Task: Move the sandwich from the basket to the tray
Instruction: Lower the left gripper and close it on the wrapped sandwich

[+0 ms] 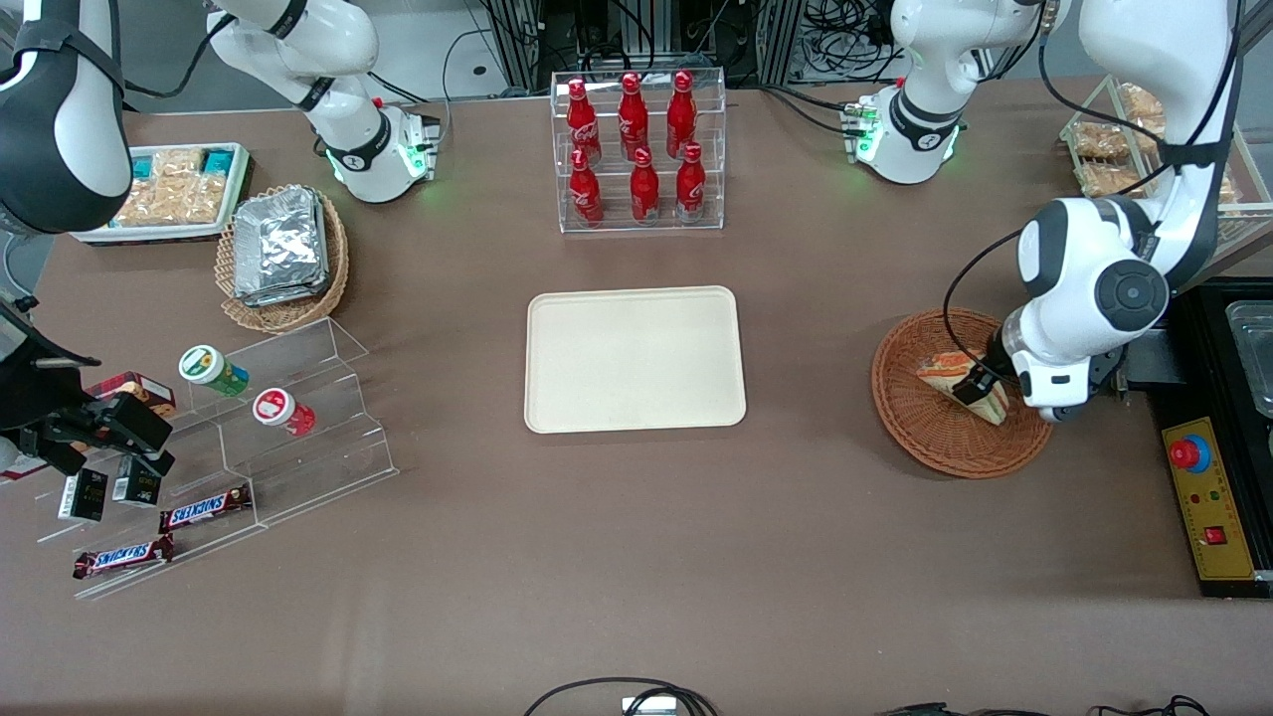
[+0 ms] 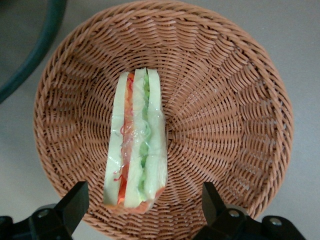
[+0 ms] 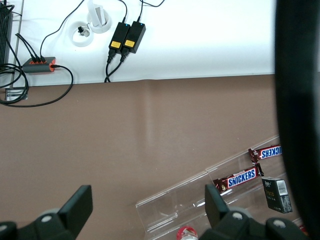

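The sandwich [image 1: 957, 384] [image 2: 136, 142], a clear-wrapped wedge of white bread with orange and green filling, lies in the reddish-brown wicker basket [image 1: 920, 418] [image 2: 230, 100] toward the working arm's end of the table. My left gripper [image 1: 983, 386] [image 2: 144, 202] hangs just above the basket over the sandwich. It is open, with one black finger [image 2: 75, 200] on each side of the sandwich's end, apart from it. The cream-beige tray [image 1: 635, 358] lies bare in the middle of the table.
A clear rack of red bottles [image 1: 637, 149] stands farther from the front camera than the tray. A black control box [image 1: 1213, 497] lies beside the basket. A tan basket of foil packets [image 1: 281, 249], a snack tray [image 1: 179, 189] and a clear stepped stand [image 1: 249, 438] lie toward the parked arm's end.
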{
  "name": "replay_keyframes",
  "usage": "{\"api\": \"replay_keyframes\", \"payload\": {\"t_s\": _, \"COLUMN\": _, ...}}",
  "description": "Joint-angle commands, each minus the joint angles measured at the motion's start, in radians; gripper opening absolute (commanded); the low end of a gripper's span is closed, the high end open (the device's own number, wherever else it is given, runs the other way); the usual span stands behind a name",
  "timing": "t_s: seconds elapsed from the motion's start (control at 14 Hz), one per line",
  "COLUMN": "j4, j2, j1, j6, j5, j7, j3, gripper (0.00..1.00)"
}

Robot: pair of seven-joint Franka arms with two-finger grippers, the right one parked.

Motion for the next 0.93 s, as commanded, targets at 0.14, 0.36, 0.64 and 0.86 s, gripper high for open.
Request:
{"api": "replay_keyframes", "payload": {"t_s": 0.14, "j4": -0.038, "j2": 0.033, "j1": 0.029, "j6": 0.093, "j5": 0.018, "j7": -0.032, "j3": 0.001, "gripper": 1.0}}
{"api": "replay_keyframes", "payload": {"t_s": 0.36, "j4": -0.041, "j2": 0.059, "j1": 0.032, "j6": 0.118, "j5": 0.024, "j7": -0.032, "j3": 0.001, "gripper": 1.0}}
{"api": "replay_keyframes", "payload": {"t_s": 0.64, "j4": -0.05, "j2": 0.084, "j1": 0.038, "j6": 0.142, "j5": 0.039, "j7": -0.068, "j3": 0.001, "gripper": 1.0}}
{"api": "replay_keyframes", "payload": {"t_s": 0.86, "j4": -0.052, "j2": 0.091, "j1": 0.038, "j6": 0.146, "j5": 0.041, "j7": -0.069, "j3": 0.001, "gripper": 0.86}}
